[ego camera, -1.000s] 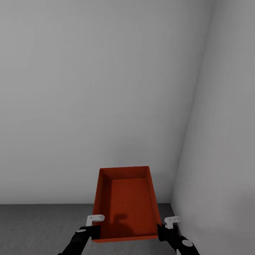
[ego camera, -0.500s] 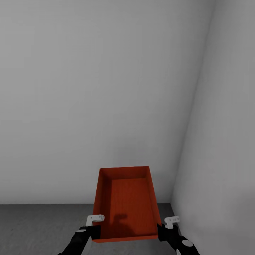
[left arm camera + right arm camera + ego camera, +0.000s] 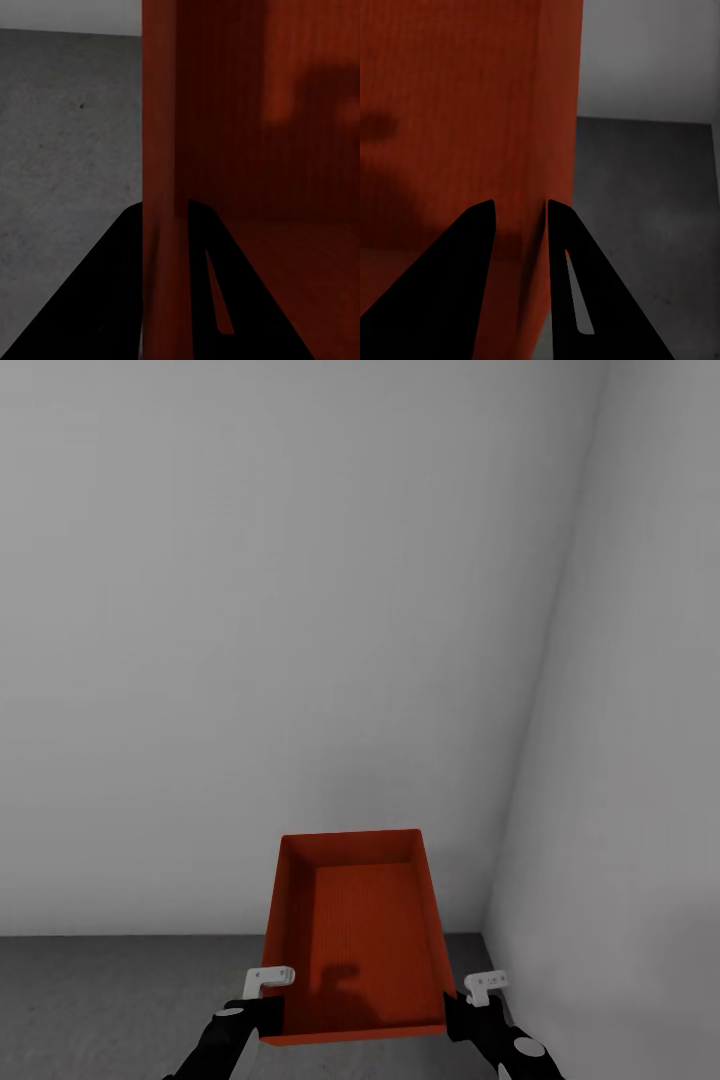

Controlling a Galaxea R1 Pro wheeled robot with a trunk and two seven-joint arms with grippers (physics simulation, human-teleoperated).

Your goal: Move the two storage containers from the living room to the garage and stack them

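One bin (image 3: pixel 355 935) is in view, orange-red, rectangular, open at the top and with nothing inside it. Its long axis runs straight away from me toward the white wall (image 3: pixel 280 610) ahead, with one short end nearest my body and the other short end pointing at that wall. The opening faces up and the rim looks level from the head view.

The bin is carried clear of the concrete floor (image 3: pixel 110 990), which shows as a dark grey speckled strip on both sides of the bin and below it. Beyond the far end of the bin the floor meets the white wall. A second white wall (image 3: pixel 630 760) stands to the right of the bin, so two walls are counted, meeting in a corner just past the bin's far right edge.

My left gripper (image 3: pixel 165 225) is clamped on the left long wall of the bin, near the end closest to me: one finger lies outside the wall and one inside, with the thin wall pinched between them. My right gripper (image 3: pixel 521 221) is clamped in the same way on the right long wall, also near the close end, one finger on each face of the wall. Two grippers are counted, one on each long side, opposite each other across the bin.

In the head view, the left gripper (image 3: pixel 268 988) and right gripper (image 3: pixel 470 992) sit at the two near corners of the bin.
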